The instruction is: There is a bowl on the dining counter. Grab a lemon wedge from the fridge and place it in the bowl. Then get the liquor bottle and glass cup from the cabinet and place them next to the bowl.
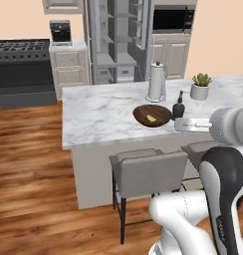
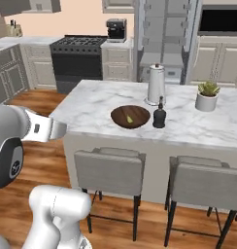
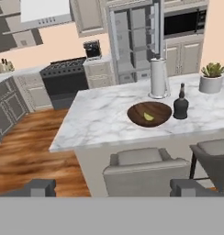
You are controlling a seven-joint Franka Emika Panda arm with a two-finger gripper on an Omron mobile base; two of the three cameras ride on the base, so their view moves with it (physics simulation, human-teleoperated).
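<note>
Dining counter (image 3: 100, 119): white grey-veined marble slab on grey sides.
Bowl (image 3: 155, 109): wide, shallow, round, dark brown wood, on the counter.
Lemon wedge (image 3: 148, 117): small, yellow-green, inside the bowl.
Liquor bottle (image 3: 180, 103): squat, black, narrow-necked, upright just beside the bowl.
Paper-towel roll (image 3: 158, 78): tall white cylinder behind the bowl.
Gripper (image 3: 114, 188): dark finger tips spread wide apart, holding nothing, well short of the bowl.
</note>
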